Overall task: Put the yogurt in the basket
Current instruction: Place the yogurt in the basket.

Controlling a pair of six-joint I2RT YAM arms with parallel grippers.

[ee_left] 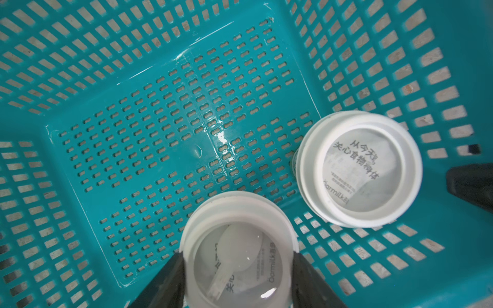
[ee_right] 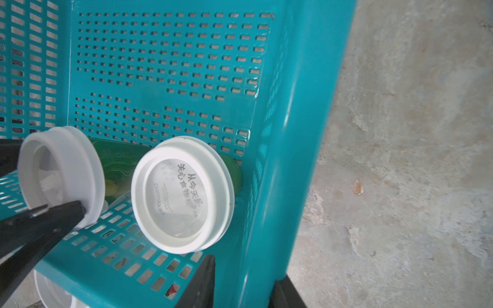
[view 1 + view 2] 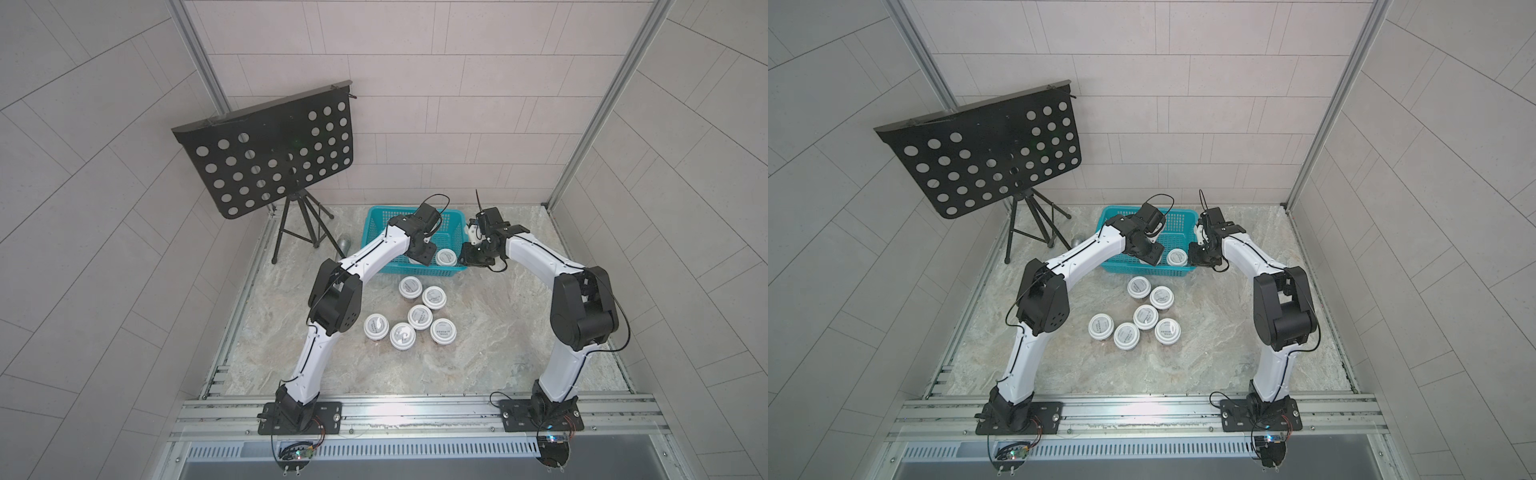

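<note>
The left pincer (image 1: 237, 256) is reaching down inside the basket (image 1: 80, 53) and is closed on a yogurt cup (image 1: 234, 269), its jaws pressing the sides of the white lid. This held cup is hanging close to the basket's near wall, just beside a second cup (image 1: 360, 168) that is already standing in the near corner. Six more cups (image 3: 420, 316) are waiting in a cluster on the desk (image 3: 498, 340), in front of the basket.

The right pincer (image 2: 245, 280) is straddling the basket's side wall, one jaw inside and one outside. As far as the wrist view shows, it is pinching that wall and steadying the basket.

The step in hand looks like the release. Doing it well means lowering until the base is resting on the mesh floor, keeping the cup upright, and leaving a gap to the second cup so that opening jaws are not knocking it. The jaws should be opening only a little, then lifting straight up past the lid. The right pincer is best kept gripping meanwhile.
</note>
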